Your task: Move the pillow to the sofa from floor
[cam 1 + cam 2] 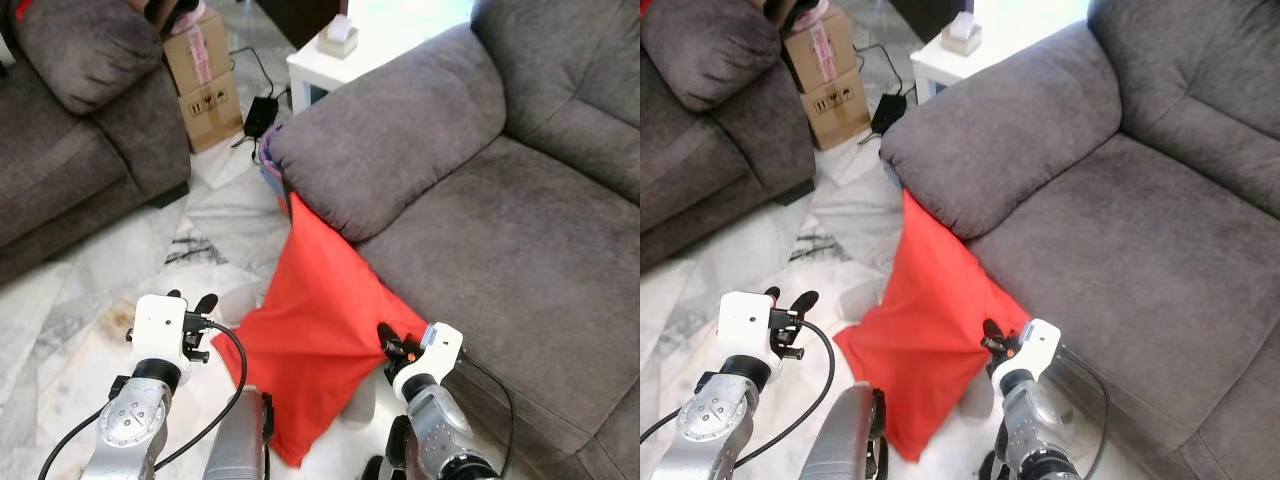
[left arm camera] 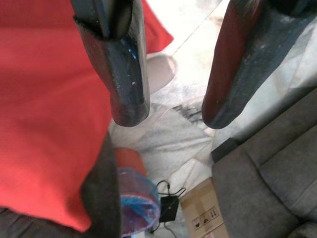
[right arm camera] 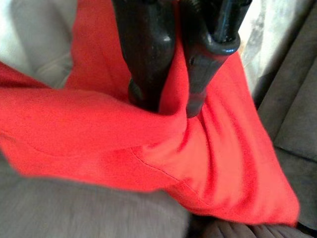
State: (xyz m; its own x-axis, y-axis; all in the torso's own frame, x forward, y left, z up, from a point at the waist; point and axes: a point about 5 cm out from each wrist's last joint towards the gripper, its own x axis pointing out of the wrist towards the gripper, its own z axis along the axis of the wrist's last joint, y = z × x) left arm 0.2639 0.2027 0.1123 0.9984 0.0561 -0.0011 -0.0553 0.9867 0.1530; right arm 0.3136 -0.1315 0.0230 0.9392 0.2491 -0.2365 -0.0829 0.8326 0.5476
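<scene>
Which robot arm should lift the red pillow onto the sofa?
Probably the right. The right gripper is already shut on the red pillow, beside the sofa seat. The left gripper is open, holding nothing.

White marble floor (image 1: 90, 300), cardboard boxes (image 1: 202, 80) (stacked), white side table (image 1: 325, 68).

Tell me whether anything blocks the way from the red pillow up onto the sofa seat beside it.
Nothing visible does. The right gripper is already shut on the red pillow, which leans against the sofa front under the armrest. The seat cushion beside it is bare. The left gripper hovers open over the floor.
</scene>
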